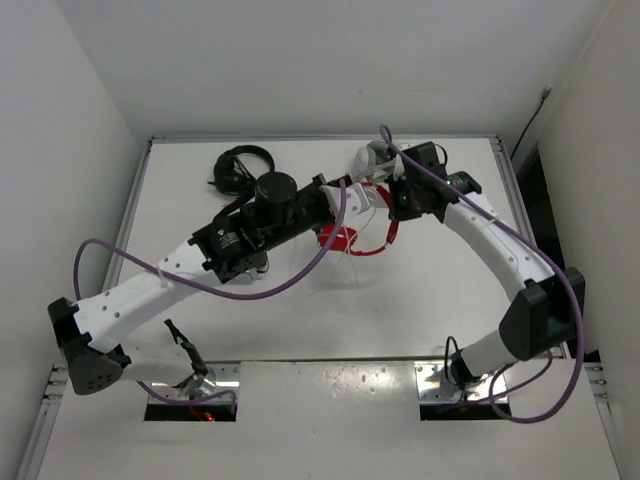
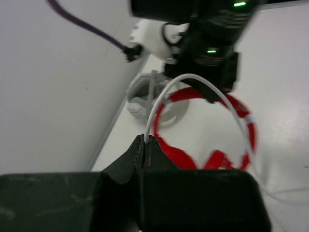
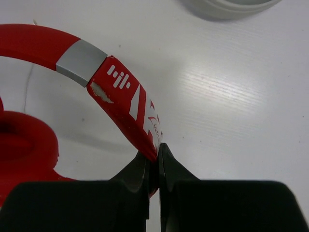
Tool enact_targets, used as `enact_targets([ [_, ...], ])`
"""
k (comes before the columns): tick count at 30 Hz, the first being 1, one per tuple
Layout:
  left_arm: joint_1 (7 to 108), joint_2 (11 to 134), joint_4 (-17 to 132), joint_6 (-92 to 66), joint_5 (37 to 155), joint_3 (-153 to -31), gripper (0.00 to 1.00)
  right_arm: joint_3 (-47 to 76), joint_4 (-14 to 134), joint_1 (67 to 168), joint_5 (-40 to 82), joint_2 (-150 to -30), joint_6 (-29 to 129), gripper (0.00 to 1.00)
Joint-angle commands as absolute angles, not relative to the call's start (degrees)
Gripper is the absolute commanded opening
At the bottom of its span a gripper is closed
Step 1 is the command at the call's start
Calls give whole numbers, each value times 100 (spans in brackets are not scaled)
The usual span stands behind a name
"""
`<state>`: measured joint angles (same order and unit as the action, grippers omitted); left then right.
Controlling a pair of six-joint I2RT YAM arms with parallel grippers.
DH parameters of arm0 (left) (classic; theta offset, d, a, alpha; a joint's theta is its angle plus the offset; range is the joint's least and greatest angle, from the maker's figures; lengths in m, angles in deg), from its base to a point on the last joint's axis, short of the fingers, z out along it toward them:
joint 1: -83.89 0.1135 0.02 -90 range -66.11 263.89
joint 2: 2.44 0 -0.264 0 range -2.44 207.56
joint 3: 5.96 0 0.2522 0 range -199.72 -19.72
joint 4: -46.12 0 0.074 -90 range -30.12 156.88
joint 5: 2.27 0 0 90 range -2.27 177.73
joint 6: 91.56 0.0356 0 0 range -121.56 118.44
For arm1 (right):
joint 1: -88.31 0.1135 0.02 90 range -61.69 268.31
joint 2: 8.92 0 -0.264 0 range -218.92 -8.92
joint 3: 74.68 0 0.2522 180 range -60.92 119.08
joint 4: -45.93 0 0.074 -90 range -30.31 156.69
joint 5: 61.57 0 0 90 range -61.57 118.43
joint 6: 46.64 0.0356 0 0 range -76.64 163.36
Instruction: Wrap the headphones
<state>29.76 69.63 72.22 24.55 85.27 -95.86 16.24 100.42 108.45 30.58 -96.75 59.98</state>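
The red headphones (image 1: pixel 343 239) are held up above the table's middle, their headband (image 1: pixel 390 233) arching to the right. My right gripper (image 1: pixel 395 208) is shut on the red headband (image 3: pixel 130 96) just past its silver joint, and one red earcup (image 3: pixel 19 145) shows at the left in the right wrist view. My left gripper (image 1: pixel 350 196) is shut on the thin white cable (image 2: pixel 193 79). The cable rises from the left gripper's tips (image 2: pixel 146 140) and arcs across the headband (image 2: pixel 174 150) and down to the lower right in the left wrist view.
Black headphones (image 1: pixel 240 166) lie at the back left. A grey-white pair (image 1: pixel 372 155) lies at the back by the wall, just behind both grippers; it also shows in the left wrist view (image 2: pixel 145 96) and the right wrist view (image 3: pixel 231 6). Purple arm cables loop above the table.
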Motion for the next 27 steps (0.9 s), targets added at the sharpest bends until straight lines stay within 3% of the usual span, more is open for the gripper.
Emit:
enact_targets([
  [1,3317,7208,6920,2832,7956,-9864,0,1222,9476,11062,3151,-8900,5411,0],
  [11,4564,7981,6287,2604,7683,-10645,0,157,9545,11546,3045,-7729,4188,0],
  [17,5058,8228,6287,2489,8428,-10840,0,-115,9599,11696,3317,-7493,3862,0],
  [27,5233,8913,6287,2420,8008,-10823,0,103,10152,11459,1641,-6886,3580,0],
])
